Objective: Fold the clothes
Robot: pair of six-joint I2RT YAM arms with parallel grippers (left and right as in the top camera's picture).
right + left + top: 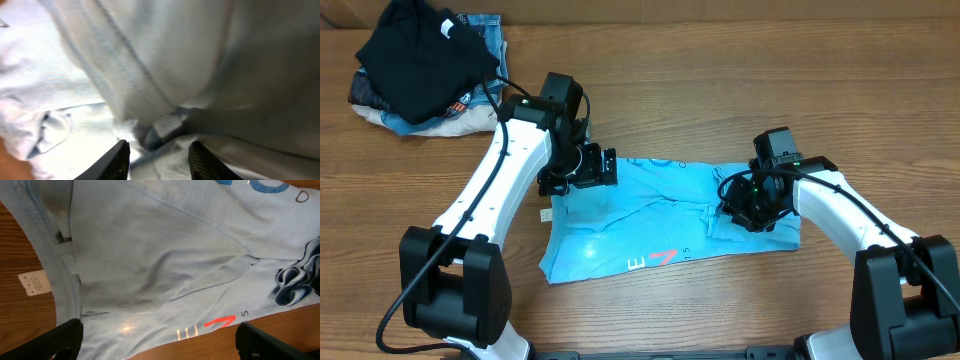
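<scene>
The clothes, a light sky-blue T-shirt, lie folded into a wide band in the middle of the table, with red-orange and white lettering near the front edge. My left gripper hovers over the shirt's left end, open, nothing between its fingers. In the left wrist view the shirt fills the frame, its collar and small white tag at the left, and the left gripper spans cloth and wood. My right gripper is down on the shirt's right end. There the right gripper stands open, a ridge of cloth lying between its fingers.
A pile of other clothes sits at the back left corner: a black garment on top of blue denim and beige pieces. Bare wooden table surrounds the shirt.
</scene>
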